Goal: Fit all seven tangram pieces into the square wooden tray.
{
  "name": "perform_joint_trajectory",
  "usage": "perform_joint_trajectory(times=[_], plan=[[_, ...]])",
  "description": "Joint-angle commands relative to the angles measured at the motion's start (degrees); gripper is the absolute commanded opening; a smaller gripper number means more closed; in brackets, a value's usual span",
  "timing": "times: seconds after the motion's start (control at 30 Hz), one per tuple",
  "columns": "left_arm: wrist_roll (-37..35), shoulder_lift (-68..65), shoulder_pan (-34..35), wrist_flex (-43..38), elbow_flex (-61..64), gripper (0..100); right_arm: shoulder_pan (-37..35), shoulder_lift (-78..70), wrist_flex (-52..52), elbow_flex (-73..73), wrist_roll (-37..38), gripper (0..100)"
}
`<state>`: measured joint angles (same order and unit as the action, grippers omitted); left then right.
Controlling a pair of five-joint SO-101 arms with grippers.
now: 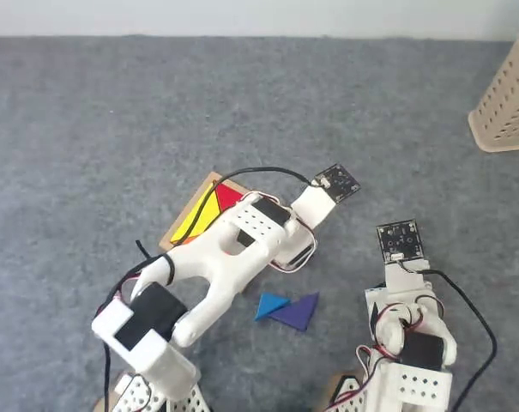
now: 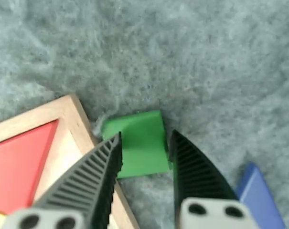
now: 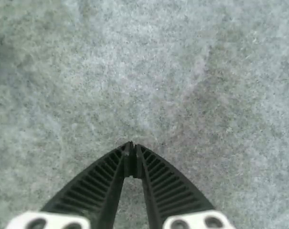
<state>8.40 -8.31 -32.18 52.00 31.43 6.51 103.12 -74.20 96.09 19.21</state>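
The square wooden tray (image 2: 80, 119) holds a red piece (image 2: 20, 162), and from above a yellow piece (image 1: 190, 225) lies beside the red piece (image 1: 226, 197) in the tray (image 1: 209, 182). A green square (image 2: 137, 143) lies on the carpet against the tray's outer corner. My left gripper (image 2: 145, 138) is open, with one finger on each side of the green square. A blue triangle (image 1: 271, 305) and a purple piece (image 1: 298, 311) lie on the carpet near the tray. My right gripper (image 3: 133, 149) is shut with nothing in it, over bare carpet.
The left arm (image 1: 233, 249) stretches over the tray and covers most of it. The right arm (image 1: 405, 326) sits folded at the front right. A beige perforated basket (image 1: 508, 103) stands at the far right. Grey carpet spreads open toward the back and left.
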Motion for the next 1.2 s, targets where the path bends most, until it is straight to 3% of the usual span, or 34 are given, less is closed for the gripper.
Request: perform_joint_trajectory(times=[0.0,0.2,0.53,0.9,1.17], plan=[[0.18,2.9,0.0,1.58,-1.1,19,0.66,0.84,0.75,0.35,0.62,0.6],[-2.55,8.62,0.35,1.14,1.27,19,0.66,0.84,0.75,0.35,0.62,0.6],[-0.88,-1.67,4.31,2.55,-3.91,26,0.66,0.84,0.75,0.35,0.62,0.6],[-0.53,-4.66,-4.4,12.57,-7.34,26,0.66,0.84,0.75,0.35,0.62,0.6],[1.85,-5.19,-5.1,10.9,-6.9,22,0.66,0.84,0.75,0.35,0.62,0.6]])
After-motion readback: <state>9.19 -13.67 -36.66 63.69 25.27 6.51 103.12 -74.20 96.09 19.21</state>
